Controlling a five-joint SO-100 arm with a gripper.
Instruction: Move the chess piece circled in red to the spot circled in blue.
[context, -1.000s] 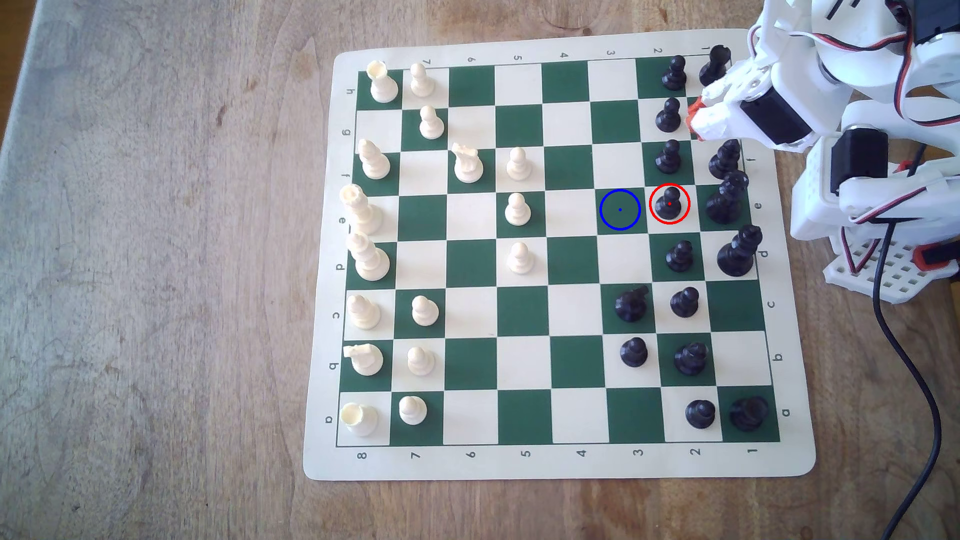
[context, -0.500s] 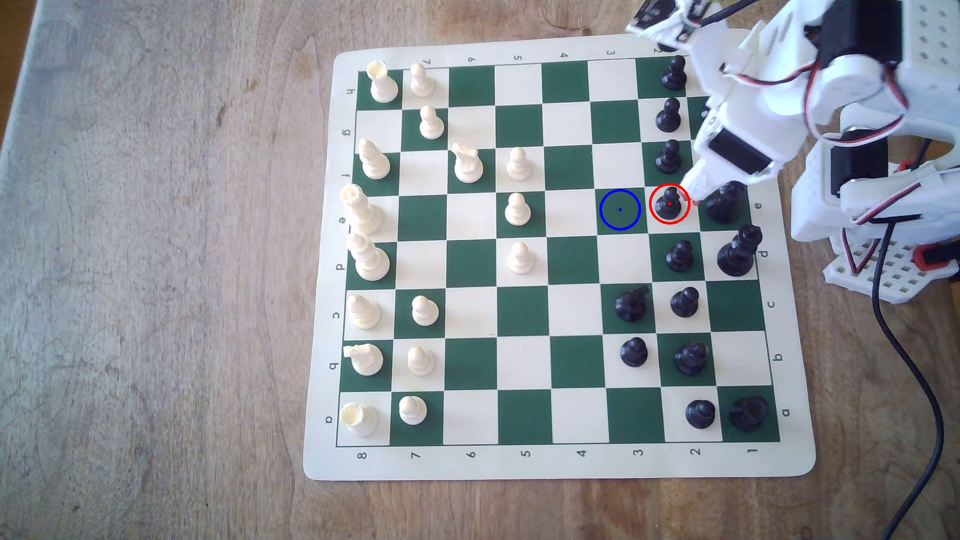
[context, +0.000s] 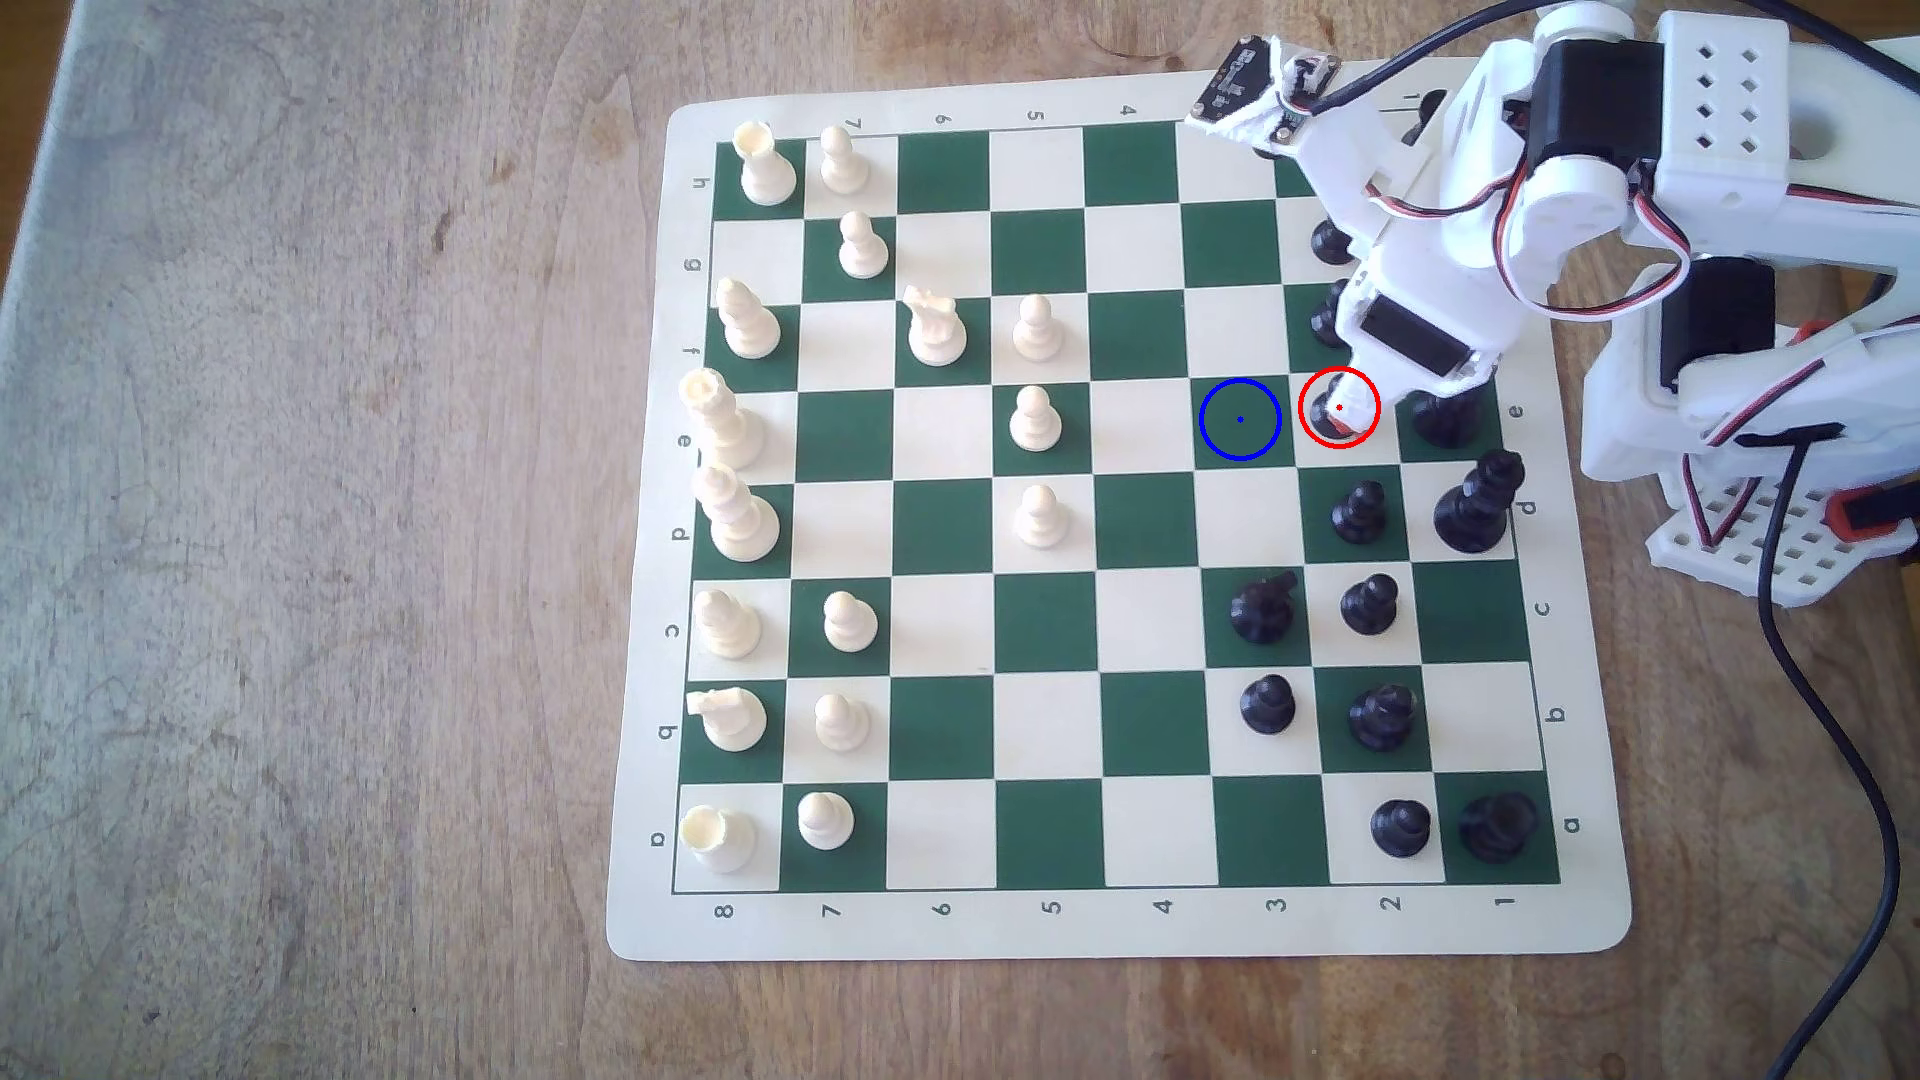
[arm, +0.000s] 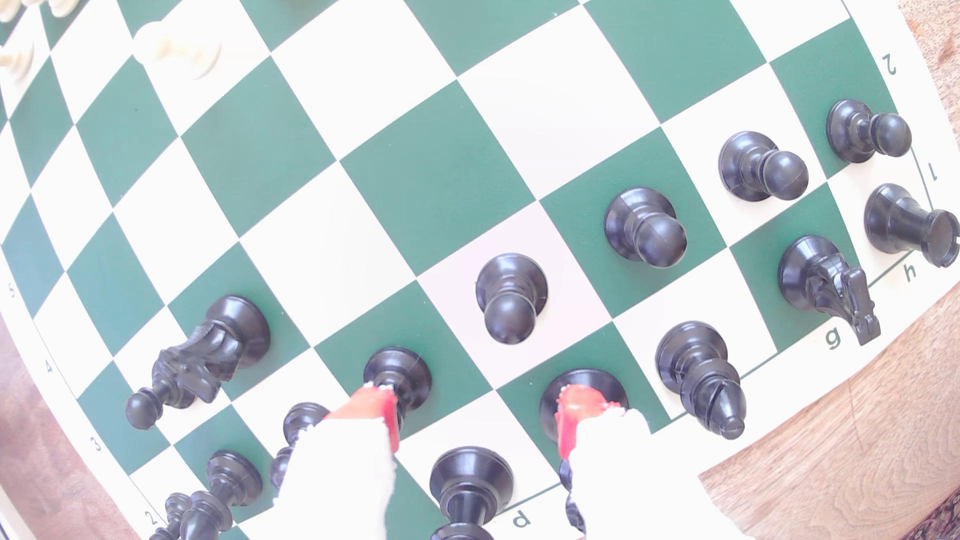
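The chess piece circled in red (context: 1317, 412) is a small black pawn on a cream square; in the exterior view my gripper's tip covers most of it. The wrist view has this pawn (arm: 509, 298) standing upright just beyond my fingertips, in line with the gap between them. My gripper (context: 1343, 417) (arm: 475, 402) is open, its red-padded fingers (arm: 376, 410) apart and holding nothing. The spot circled in blue (context: 1240, 419) is the bare dark green square next to the pawn on the exterior view's left, also visible from the wrist (arm: 436, 189).
Black pawns (context: 1359, 512) (arm: 644, 226) flank the circled one in its column. Taller black pieces (context: 1473, 504) stand behind it toward the arm's base. A black knight (context: 1262, 608) sits nearby. Cream pieces (context: 1034, 419) fill the exterior view's left. A black cable (context: 1829, 727) trails off the board.
The arm has swung from the board's far right corner along the column of black pawns. Its tip now sits over the circled pawn. No piece has moved.
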